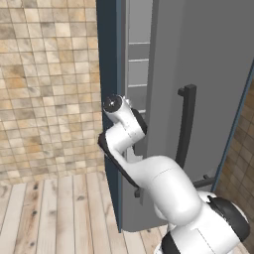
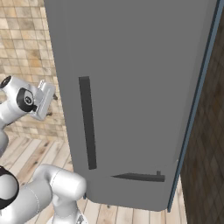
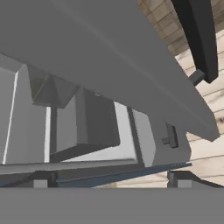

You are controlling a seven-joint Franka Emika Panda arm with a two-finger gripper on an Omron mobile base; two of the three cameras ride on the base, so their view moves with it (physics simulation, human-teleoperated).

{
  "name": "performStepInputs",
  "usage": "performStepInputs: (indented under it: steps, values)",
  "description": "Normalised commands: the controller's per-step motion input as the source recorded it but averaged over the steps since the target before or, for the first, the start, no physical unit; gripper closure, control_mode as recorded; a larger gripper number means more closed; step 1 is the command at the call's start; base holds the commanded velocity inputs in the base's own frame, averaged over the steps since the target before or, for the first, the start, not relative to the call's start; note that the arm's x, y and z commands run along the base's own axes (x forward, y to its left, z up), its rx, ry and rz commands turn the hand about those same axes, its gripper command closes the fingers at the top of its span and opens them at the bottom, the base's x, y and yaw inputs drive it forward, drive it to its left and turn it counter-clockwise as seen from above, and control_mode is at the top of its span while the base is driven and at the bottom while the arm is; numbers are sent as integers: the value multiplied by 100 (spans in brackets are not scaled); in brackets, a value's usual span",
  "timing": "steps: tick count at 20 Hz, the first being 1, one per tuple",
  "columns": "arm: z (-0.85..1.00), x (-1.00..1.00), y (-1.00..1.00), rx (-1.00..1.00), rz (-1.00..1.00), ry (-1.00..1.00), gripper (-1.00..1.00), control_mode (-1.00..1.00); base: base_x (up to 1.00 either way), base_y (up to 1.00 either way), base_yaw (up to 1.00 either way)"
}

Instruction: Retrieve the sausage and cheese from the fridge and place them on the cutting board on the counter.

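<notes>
The tall grey fridge (image 1: 208, 74) stands with its door ajar, and grey shelves (image 1: 138, 64) show through the gap on the left. Its long dark bar handle (image 1: 186, 124) runs down the door front (image 2: 131, 87). My gripper (image 2: 51, 98) is at the door's open edge, left of the handle (image 2: 87, 122). In the hand view my gripper (image 3: 109, 181) is open with nothing between its fingertips (image 3: 41, 181), and it looks into the grey inside (image 3: 87, 127) under the slanting door. The sausage, the cheese, the cutting board and the counter are out of view.
A dark blue cabinet side (image 1: 108, 74) borders the fridge on the left. A tan tiled wall (image 1: 44, 89) and a wooden plank floor (image 1: 54, 213) lie left of it. A lower dark drawer handle (image 2: 140, 176) sticks out near the door's bottom.
</notes>
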Motion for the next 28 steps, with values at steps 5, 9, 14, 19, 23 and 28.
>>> performStepInputs:
  steps: [5, 9, 14, 19, 23, 28]
  values:
    - [0, -1, -26, 14, -20, -18, -100, -100, 0, 0, 0]
    - [0, -8, -16, 14, -21, -16, -100, -100, 0, 0, 0]
    - [0, 24, -17, 14, -19, -15, -100, -100, 0, 0, 0]
    - [1, 7, -12, 16, -15, -14, -100, -100, 0, 0, 0]
    - [2, -83, -31, 18, -18, -10, -100, -100, 0, 0, 0]
    - [17, -84, -47, 17, -21, -5, -100, -100, 0, 0, 0]
